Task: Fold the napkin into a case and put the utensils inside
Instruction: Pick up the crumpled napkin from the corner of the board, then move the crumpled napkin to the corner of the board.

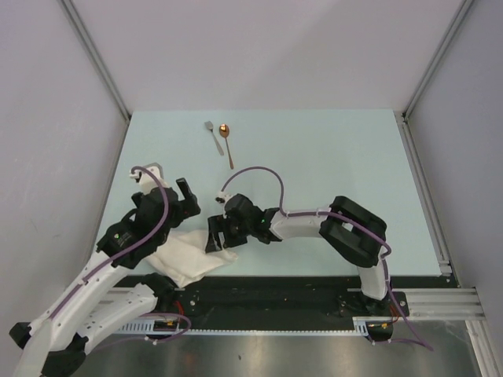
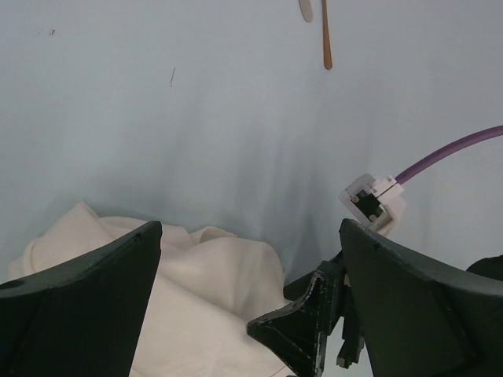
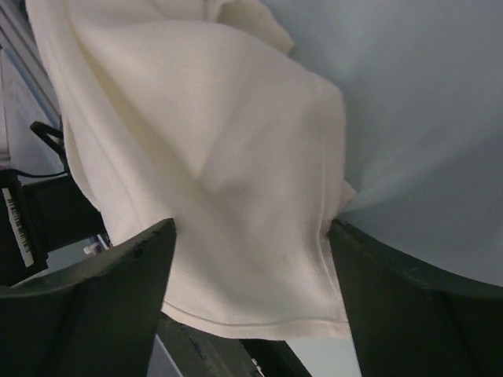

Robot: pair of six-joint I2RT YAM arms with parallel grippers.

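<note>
My left gripper (image 1: 185, 203) hangs spread above the crumpled napkin (image 1: 189, 259) at the table's (image 1: 330, 157) near edge. My right gripper (image 3: 251, 236) straddles its hemmed corner, fingers wide. I'd pinch only the hem, then draw it flat. The cloth is cream, soft, limp. Farther off lie a stiff silver fork (image 1: 212, 135) and a slim coppery spoon (image 1: 227, 141).
</note>
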